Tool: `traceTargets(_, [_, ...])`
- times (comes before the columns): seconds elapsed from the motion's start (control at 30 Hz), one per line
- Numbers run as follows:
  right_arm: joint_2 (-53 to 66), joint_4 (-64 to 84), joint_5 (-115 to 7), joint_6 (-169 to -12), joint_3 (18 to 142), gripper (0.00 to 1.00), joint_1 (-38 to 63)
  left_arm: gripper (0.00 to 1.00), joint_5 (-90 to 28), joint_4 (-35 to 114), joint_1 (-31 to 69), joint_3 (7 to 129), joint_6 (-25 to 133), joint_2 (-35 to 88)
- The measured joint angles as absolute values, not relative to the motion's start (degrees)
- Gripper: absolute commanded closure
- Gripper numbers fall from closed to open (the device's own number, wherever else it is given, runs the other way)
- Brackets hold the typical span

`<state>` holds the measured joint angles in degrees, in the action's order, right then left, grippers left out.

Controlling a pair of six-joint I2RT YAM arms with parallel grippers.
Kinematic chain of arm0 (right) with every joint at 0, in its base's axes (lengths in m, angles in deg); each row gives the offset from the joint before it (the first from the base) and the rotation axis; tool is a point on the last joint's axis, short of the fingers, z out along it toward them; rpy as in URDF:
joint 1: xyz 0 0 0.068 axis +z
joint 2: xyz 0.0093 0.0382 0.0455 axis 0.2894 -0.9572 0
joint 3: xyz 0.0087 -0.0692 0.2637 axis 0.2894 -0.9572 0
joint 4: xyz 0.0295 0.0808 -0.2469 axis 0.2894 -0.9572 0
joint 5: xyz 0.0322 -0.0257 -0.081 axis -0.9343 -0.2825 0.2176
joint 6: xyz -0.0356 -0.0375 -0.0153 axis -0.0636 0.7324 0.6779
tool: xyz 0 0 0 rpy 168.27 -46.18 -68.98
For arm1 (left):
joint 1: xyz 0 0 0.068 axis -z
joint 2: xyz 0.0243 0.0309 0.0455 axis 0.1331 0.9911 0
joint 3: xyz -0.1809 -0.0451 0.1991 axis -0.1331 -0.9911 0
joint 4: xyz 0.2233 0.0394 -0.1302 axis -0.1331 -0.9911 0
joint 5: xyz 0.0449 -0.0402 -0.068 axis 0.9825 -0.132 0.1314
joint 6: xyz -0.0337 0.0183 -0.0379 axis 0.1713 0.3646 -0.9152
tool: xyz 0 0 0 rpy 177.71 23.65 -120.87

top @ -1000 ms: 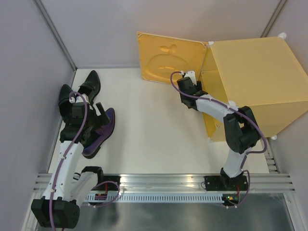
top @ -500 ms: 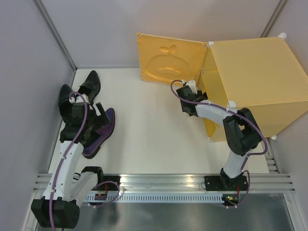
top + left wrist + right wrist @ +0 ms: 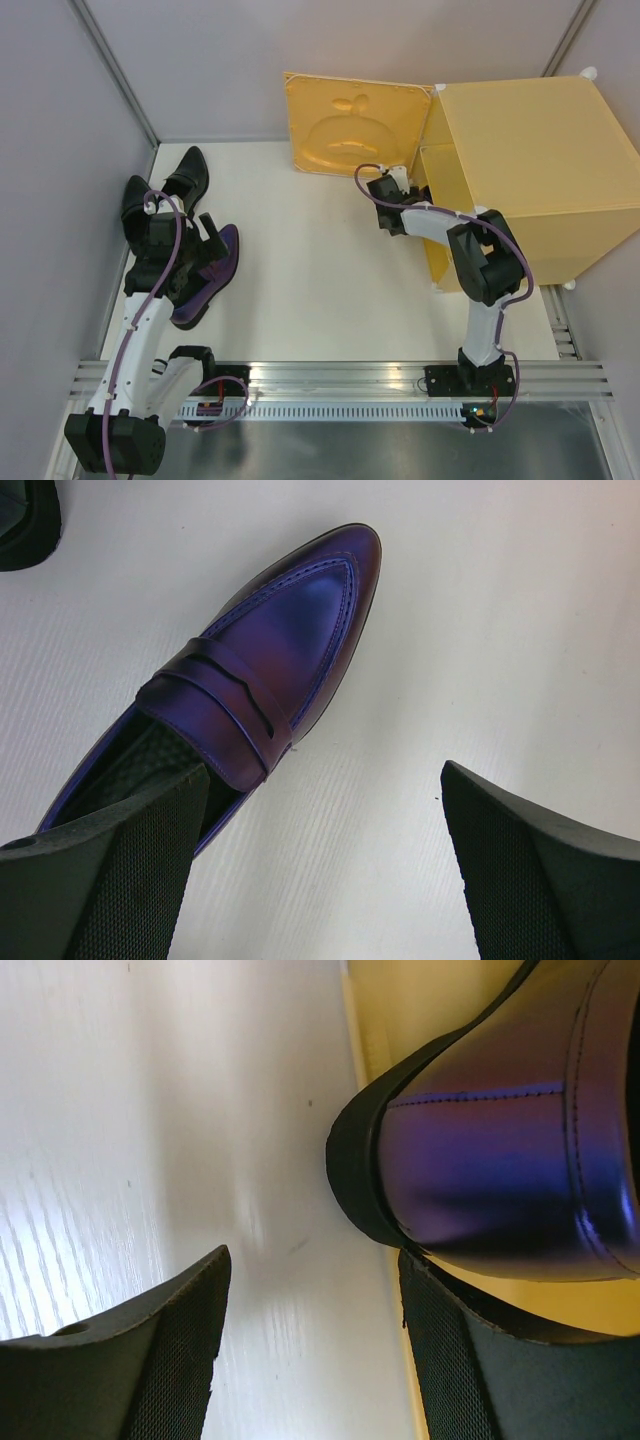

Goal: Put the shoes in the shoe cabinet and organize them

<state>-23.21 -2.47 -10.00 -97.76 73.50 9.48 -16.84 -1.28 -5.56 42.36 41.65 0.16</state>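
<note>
Left gripper (image 3: 322,770), jaws at full spread and gripping nothing, poised just above a purple shoe (image 3: 270,660) lying far to the left of the shoe cabinet (image 3: 530,150). Heel end of that shoe hidden behind one finger (image 3: 120,880), pointed toe out ahead and angled across the gap. Long axis slanted to the jaws rather than square between them, so probably in need of a wrist turn or a sideways shift before any squeeze across the shoe's width. Bare table (image 3: 320,270) on the cabinet side of the shoe, with ample room for a lift and a carry. Black pair (image 3: 188,172) just beyond, on the side away from the cabinet, near but apart. Left arm clearly the nearer of the two to all three shoes outside.

Right gripper (image 3: 315,1255) at the cabinet's open mouth, jaws partly apart with only table showing between them, clasping nothing by the look of it. Second purple shoe (image 3: 500,1150) just past one finger, heel at the cabinet's yellow threshold, the rest reaching inside. Door (image 3: 350,120) swung fully back at the far side of the opening, clear of the approach. By this reckoning one shoe in and three to go; free floor beside it not visible.
</note>
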Motion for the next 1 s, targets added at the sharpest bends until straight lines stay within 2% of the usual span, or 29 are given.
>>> traceTargets(0.43, [-28.54, 2.49, -9.78, -97.11, 80.54, 0.28, 7.25, 0.0, -16.7, -1.28, -5.56, 42.36, 41.65, 0.18])
traceTargets(1.0, [-31.29, -1.01, -7.84, -98.46, 86.55, 0.28, 5.09, 0.0, -16.68, -1.28, -5.56, 42.36, 41.67, 0.18])
